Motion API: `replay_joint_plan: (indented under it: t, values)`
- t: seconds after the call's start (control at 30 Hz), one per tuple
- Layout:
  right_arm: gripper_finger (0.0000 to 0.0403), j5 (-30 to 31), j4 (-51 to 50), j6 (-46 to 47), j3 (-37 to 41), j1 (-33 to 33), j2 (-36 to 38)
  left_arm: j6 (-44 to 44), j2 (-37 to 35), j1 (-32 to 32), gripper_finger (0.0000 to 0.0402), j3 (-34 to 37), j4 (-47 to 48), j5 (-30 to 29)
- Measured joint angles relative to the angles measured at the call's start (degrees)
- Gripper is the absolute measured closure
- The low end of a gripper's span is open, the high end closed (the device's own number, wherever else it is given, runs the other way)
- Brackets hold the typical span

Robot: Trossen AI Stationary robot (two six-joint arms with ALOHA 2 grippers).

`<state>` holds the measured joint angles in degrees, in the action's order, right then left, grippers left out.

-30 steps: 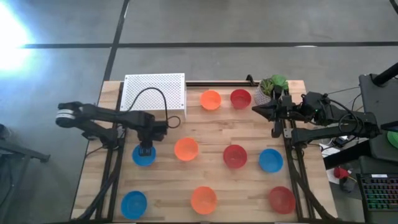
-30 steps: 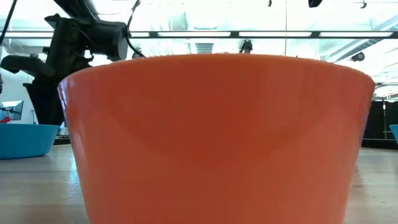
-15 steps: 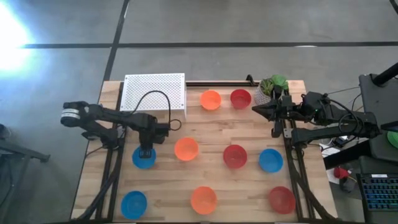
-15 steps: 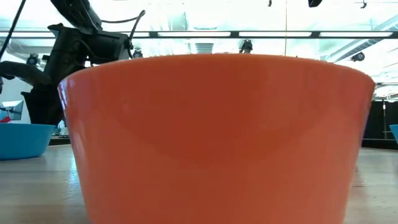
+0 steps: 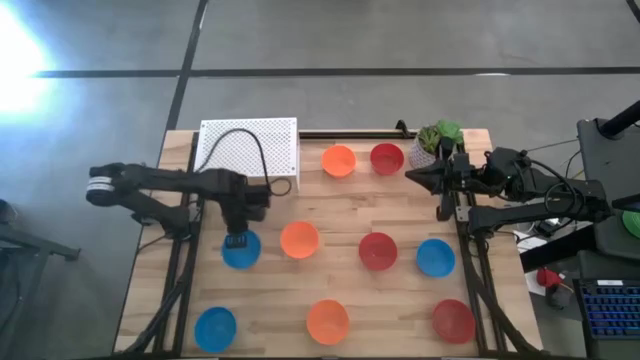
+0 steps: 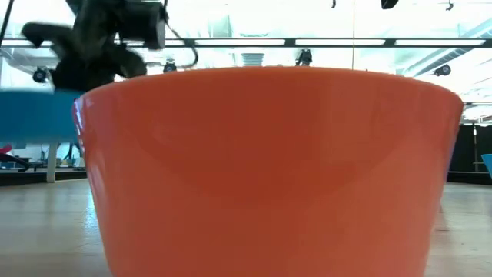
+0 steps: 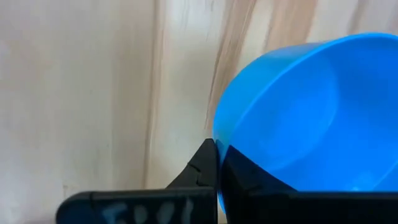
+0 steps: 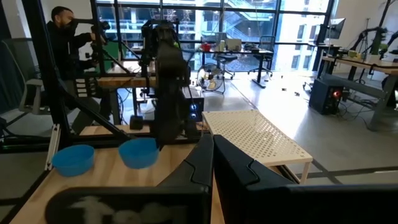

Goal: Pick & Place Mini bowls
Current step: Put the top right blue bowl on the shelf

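My left gripper (image 5: 237, 240) is shut on a blue mini bowl (image 5: 241, 250) at the table's left middle. That bowl shows raised at the left of the low view (image 6: 38, 115) and beyond my right fingers (image 8: 138, 152). Several other mini bowls sit on their bases on the table: orange (image 5: 299, 240), red (image 5: 378, 251), blue (image 5: 435, 258), and a big orange one (image 6: 269, 169) close to the low camera. My right gripper (image 5: 412, 176) is shut and holds nothing. It waits above the table's far right part. My left gripper pinches the blue bowl's rim (image 7: 217, 146) on its far side. One finger (image 7: 249, 180) is inside the bowl and the other finger (image 7: 199, 171) is outside. The fingers point down from above. The bowl hangs below them, clear of the table.
A white perforated box (image 5: 248, 150) stands at the far left, just beyond my left gripper. A potted plant (image 5: 437, 140) stands at the far right. More bowls lie along the far edge (image 5: 339, 160), (image 5: 387, 158) and near edge (image 5: 215, 327), (image 5: 327, 321), (image 5: 453, 321).
My left gripper has shut on the blue bowl's rim. It has then gone up and a little toward the table's right edge. The bowl, which sat on the table, is now lifted clear.
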<state>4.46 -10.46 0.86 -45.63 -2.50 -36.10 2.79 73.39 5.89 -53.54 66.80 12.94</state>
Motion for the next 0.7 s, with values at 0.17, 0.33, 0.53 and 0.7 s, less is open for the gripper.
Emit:
replay_joint_plan:
  t: [0.17, 0.33, 0.53, 0.7]
  values:
    - [0.0394, 0.0, 0.0, 0.0, 0.0, 0.0, 0.0, 4.6, -2.9, 2.5, 0.0401, -6.7, 3.2, 0.5]
    - [0.0394, 0.0, 0.0, 0.0, 0.0, 0.0, 0.0, 6.7, -4.9, 6.8, 0.0401, -13.5, 6.4, 1.2]
    - [0.0394, 0.1, 0.0, 0.0, 0.0, 0.0, 0.0, 12.8, -5.2, 15.8, 0.0401, -19.4, 7.9, 0.8]
    - [0.0394, 0.1, 0.0, 0.0, 0.0, 0.0, 0.0, 14.8, -5.1, 24.6, 0.0401, -21.8, 10.6, -1.6]
